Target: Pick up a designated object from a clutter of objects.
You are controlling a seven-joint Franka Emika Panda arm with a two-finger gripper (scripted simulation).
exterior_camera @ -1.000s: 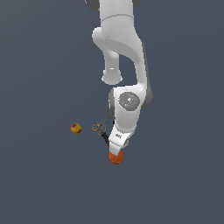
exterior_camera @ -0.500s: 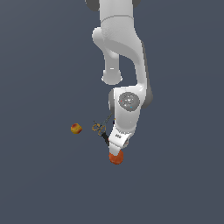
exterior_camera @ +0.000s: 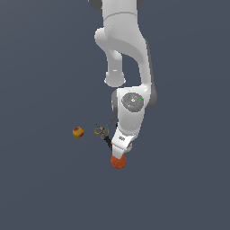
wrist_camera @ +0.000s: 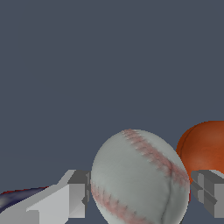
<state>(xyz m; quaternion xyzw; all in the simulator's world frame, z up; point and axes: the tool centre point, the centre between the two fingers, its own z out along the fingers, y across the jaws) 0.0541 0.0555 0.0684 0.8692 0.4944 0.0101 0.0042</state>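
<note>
Panda arm bent low over the clutter, white baseball between its fingers.

The arm (exterior_camera: 128,67) reaches down to the grey floor (exterior_camera: 40,58). In the wrist view the gripper (wrist_camera: 142,192) stands spread, a finger (wrist_camera: 74,194) on each side of the baseball (wrist_camera: 140,179), seemingly touching, grip not certain. The orange ball (wrist_camera: 205,146) sits just behind it. Scissors (exterior_camera: 102,130) lie beside the arm; a red-yellow ball (exterior_camera: 78,132) lies apart toward the exterior view's left.

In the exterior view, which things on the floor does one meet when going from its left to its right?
Red-and-yellow ball → brass-handled scissors → orange ball, partly under the tool.
</note>
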